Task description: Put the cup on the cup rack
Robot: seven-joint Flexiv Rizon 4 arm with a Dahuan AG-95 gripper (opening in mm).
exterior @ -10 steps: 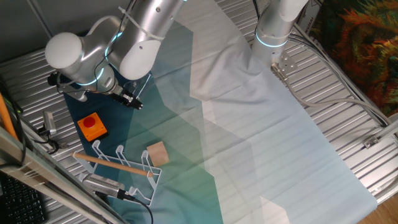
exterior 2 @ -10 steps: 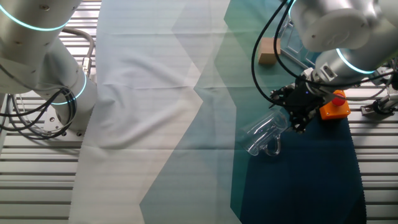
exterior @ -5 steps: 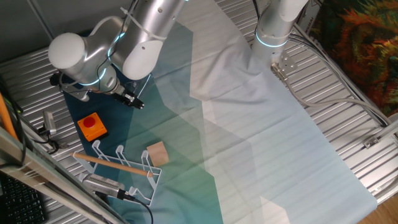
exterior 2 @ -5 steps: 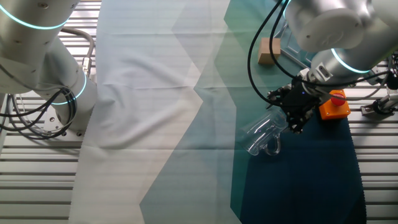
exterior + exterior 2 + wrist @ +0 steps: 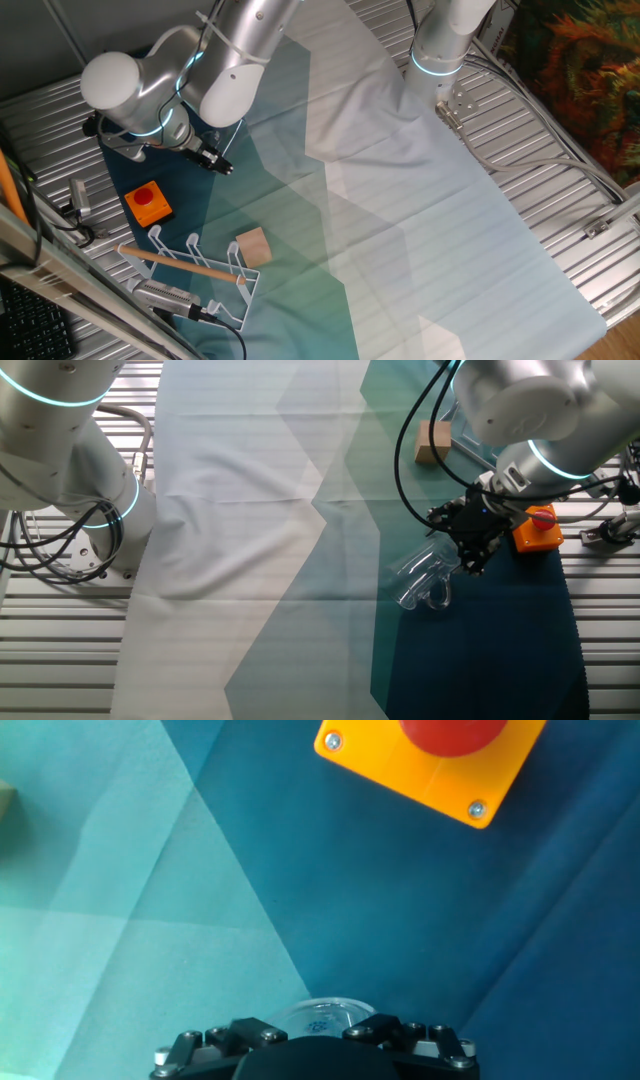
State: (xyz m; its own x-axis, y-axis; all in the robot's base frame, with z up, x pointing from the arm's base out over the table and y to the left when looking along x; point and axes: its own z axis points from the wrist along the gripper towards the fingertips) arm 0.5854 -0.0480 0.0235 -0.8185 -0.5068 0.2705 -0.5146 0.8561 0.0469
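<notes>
We have our gripper (image 5: 468, 552) low over the dark blue cloth at the right of the other fixed view, touching or just beside the cup (image 5: 427, 578), which lies on its side there. Whether we are closed on it or merely beside it, we cannot tell; in the hand view only the gripper body and a sliver of clear rim (image 5: 325, 1014) show at the bottom edge. The cup rack (image 5: 196, 268) sits at the lower left of one fixed view, empty, below the orange box (image 5: 149, 203) and beside the wooden block (image 5: 252, 246). By our reckoning the task is barely begun: securing, lifting, carrying and hanging the cup are left.
</notes>
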